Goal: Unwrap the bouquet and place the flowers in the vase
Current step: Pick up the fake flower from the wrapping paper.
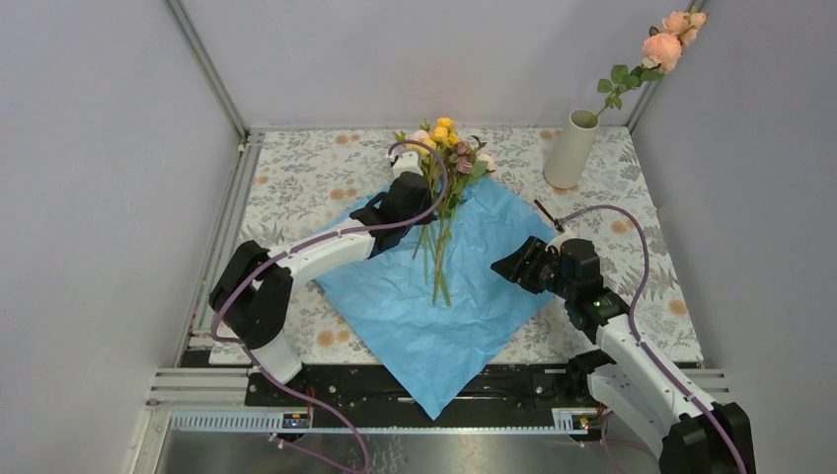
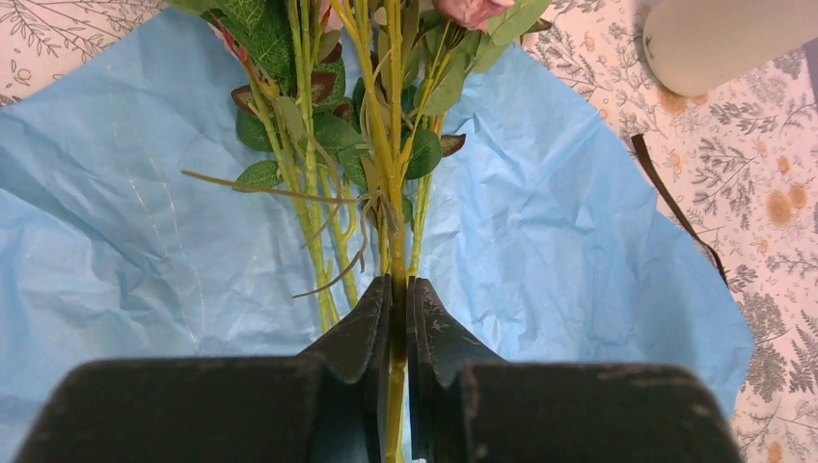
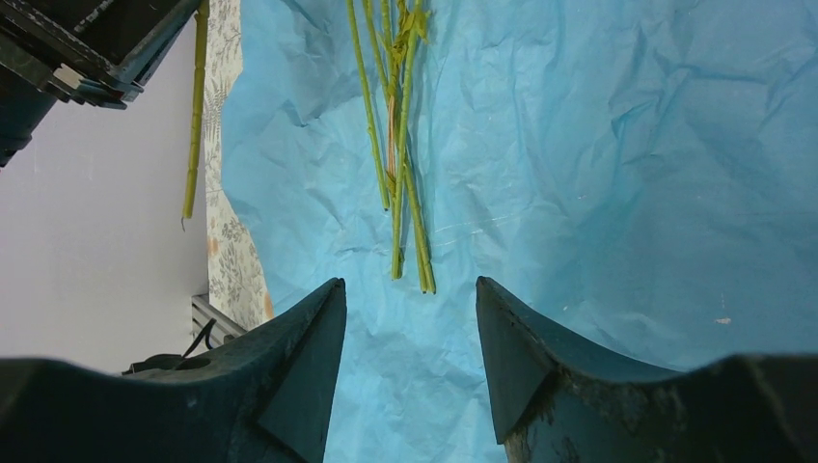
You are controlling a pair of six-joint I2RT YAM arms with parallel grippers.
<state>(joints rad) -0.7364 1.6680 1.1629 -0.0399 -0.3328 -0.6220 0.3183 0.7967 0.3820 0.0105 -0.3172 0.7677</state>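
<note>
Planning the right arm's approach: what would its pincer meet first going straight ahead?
Probably the cut ends of the thin green stems lying on the crinkled blue paper, though depth is unclear.

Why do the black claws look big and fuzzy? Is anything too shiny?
Left wrist view: the left gripper's fingers sit close to the lens, so they blur, while the stems are sharp; the vase looks washed-out bright. Right wrist view: right gripper's fingers dark and soft, blue paper crisp. Top view: even light, no glare.
</note>
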